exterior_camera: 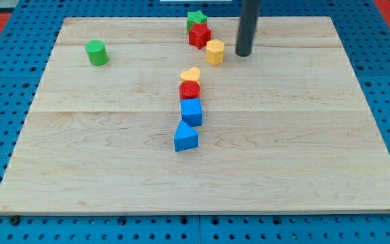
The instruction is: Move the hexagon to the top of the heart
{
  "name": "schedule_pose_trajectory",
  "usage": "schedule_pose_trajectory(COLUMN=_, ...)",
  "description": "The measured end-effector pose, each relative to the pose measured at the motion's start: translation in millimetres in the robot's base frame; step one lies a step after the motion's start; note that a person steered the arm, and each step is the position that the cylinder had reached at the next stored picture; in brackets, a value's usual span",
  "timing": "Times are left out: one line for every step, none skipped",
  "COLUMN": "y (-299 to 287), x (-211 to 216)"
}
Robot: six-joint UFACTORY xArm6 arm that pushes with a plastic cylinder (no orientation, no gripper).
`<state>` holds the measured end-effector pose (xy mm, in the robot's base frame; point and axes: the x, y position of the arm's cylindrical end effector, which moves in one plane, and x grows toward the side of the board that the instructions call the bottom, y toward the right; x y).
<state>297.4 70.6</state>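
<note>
The yellow hexagon block (214, 51) lies near the view's top centre of the wooden board (80, 169). The yellow heart block (190, 74) lies below and to the left of it, a short gap apart. My tip (244, 53) is the lower end of the dark rod, just to the right of the hexagon with a small gap between them. A red star block (199, 35) touches the hexagon's upper left side.
A green star block (196, 19) sits above the red star. A red cylinder (189, 90), a blue cube (191, 112) and a blue triangular block (185, 137) run in a line below the heart. A green cylinder (97, 52) stands at the upper left.
</note>
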Motion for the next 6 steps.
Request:
schedule_pose_trajectory(y=-34.2, x=0.0)
schedule_pose_trajectory(y=-35.7, x=0.7)
schedule_pose_trajectory(y=-48.7, x=7.3)
schedule_pose_trajectory(y=40.7, x=69.3)
schedule_pose_trajectory(y=124.4, x=192.6)
schedule_pose_trajectory(y=63.5, x=288.3)
